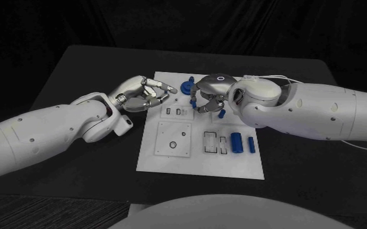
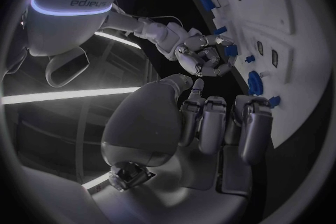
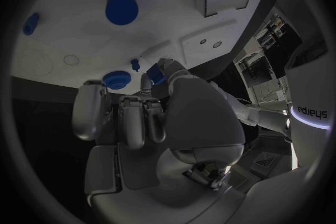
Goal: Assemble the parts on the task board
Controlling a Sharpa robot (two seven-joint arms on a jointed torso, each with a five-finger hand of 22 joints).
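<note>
The right robot hand [image 1: 208,97] is curled over the far part of the flat white task board [image 1: 200,166] and pinches a small blue part [image 2: 230,50]; which way that part's long axis runs cannot be told. The left robot hand [image 1: 143,95] sits at the board's left edge, fingers curled in; whether it holds anything cannot be told. A round blue disc [image 2: 255,82] lies just beside its fingertips. In judgement, the part should be squared over its socket before pressing. On the black counter [image 1: 84,70], the board also carries a blue cylinder [image 1: 237,142] lying along the near-far direction.

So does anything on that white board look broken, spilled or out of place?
Nothing stands out. The task board lies flat, two blue cylinders lie side by side on it, and both hands work at its far end.
</note>
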